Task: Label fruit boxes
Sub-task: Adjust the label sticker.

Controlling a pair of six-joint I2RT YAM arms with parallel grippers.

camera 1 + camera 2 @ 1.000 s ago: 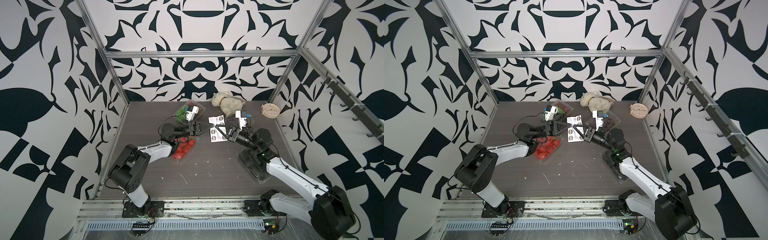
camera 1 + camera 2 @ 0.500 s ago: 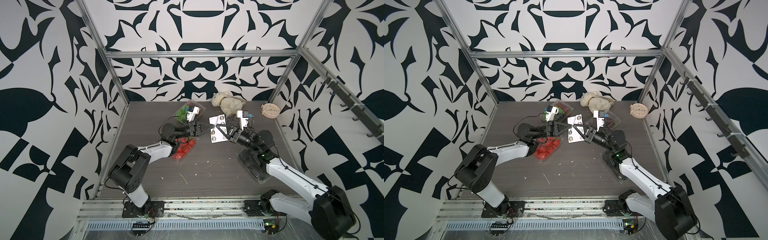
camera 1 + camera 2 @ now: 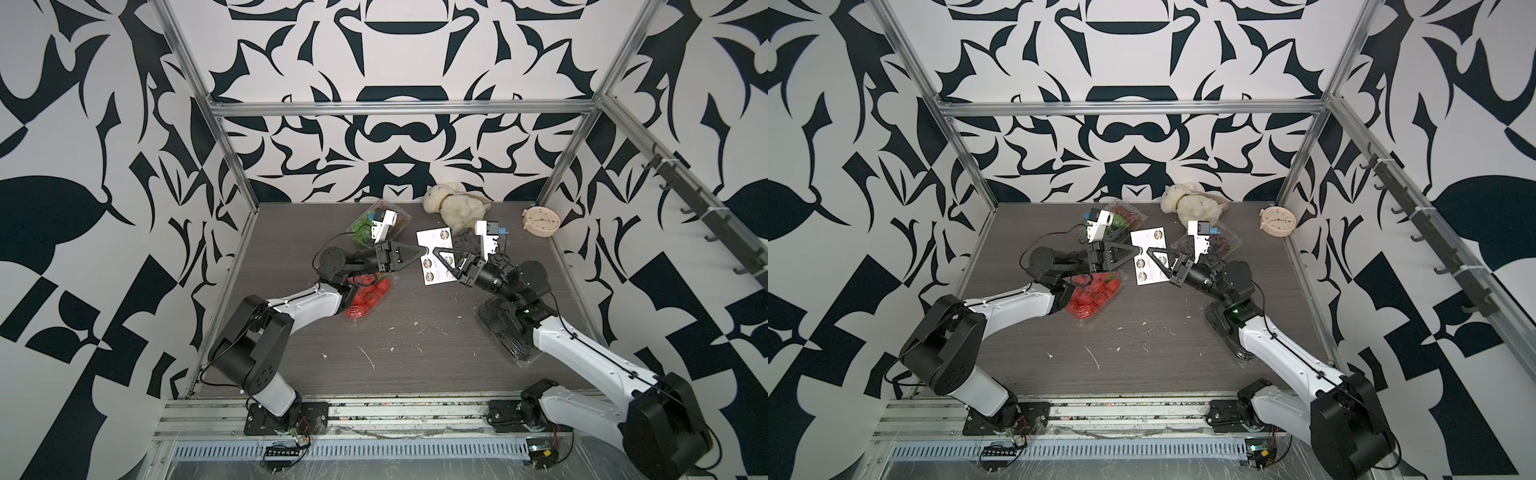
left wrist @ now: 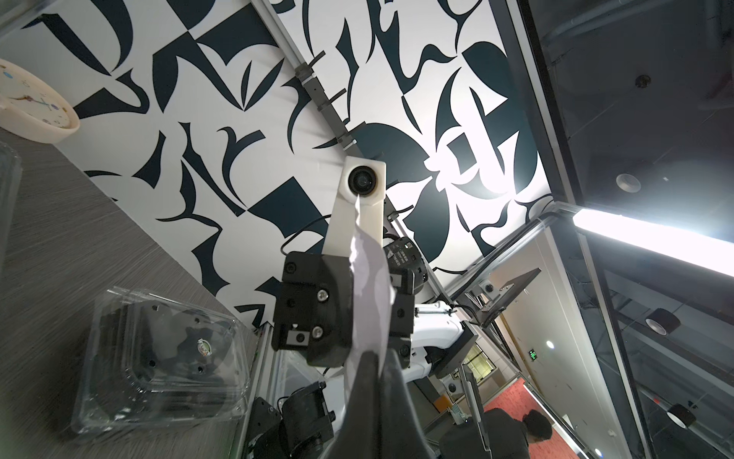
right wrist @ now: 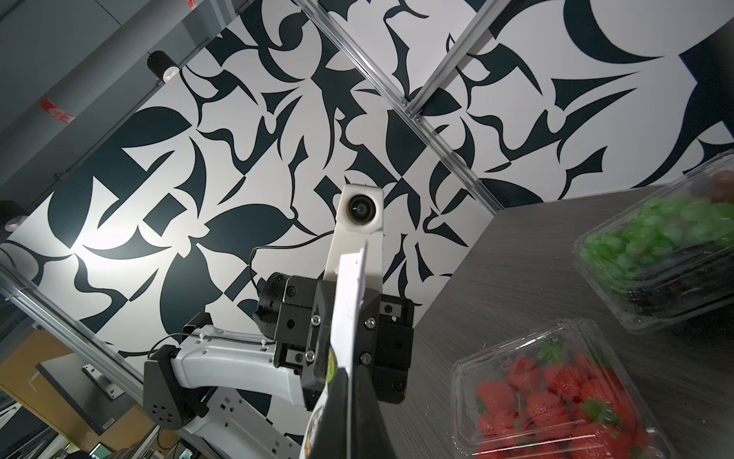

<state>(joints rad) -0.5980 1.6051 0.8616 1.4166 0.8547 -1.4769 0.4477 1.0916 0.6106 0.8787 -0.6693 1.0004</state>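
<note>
Clear plastic fruit boxes [image 3: 368, 299] are spread on the grey table [image 3: 415, 324]
Between them, raised, a white sheet of round stickers [image 3: 430, 243] is clamped from opposite sides by the left gripper [image 3: 424, 250] and right gripper [image 3: 436, 252], fingers closed on it

Left gripper [image 3: 426, 249] and right gripper [image 3: 434, 251] meet tip to tip, both clamped on the white sticker sheet [image 3: 432, 240], held up between them. Strawberry box [image 3: 368, 298] lies partly under the left arm. Clear box with dark contents [image 3: 500, 332] lies under the right arm.
</note>
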